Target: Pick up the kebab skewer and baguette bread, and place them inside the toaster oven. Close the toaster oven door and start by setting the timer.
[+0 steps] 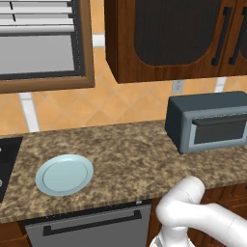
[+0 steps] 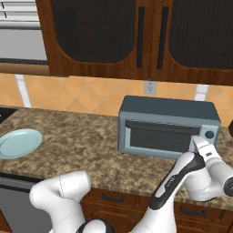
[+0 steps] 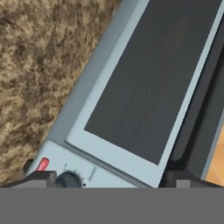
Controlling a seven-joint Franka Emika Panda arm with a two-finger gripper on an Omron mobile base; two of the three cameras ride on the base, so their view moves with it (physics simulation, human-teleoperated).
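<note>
Now the gripper [image 2: 200,144], jaws spread wide and empty, hovers at the toaster oven [image 2: 167,125] control panel, apparently lined up on the timer knob [image 3: 69,179]. Behind it, the toaster oven door [image 2: 160,136] is closed, toward the worktop's [image 2: 86,145] right end; a bare plate [image 1: 64,174] lies far left.

Base cams flank rear (share toaster oven [image 1: 207,121]), hand cam close-up.

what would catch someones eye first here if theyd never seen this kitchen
First, the boxy slate-grey toaster oven on the speckled brown granite counter, its glass door shut, with the white robot arm's gripper right at its front beside the dark round knob, jaws wide open. Next, the empty pale blue round plate sitting far to the left on the same counter.
</note>
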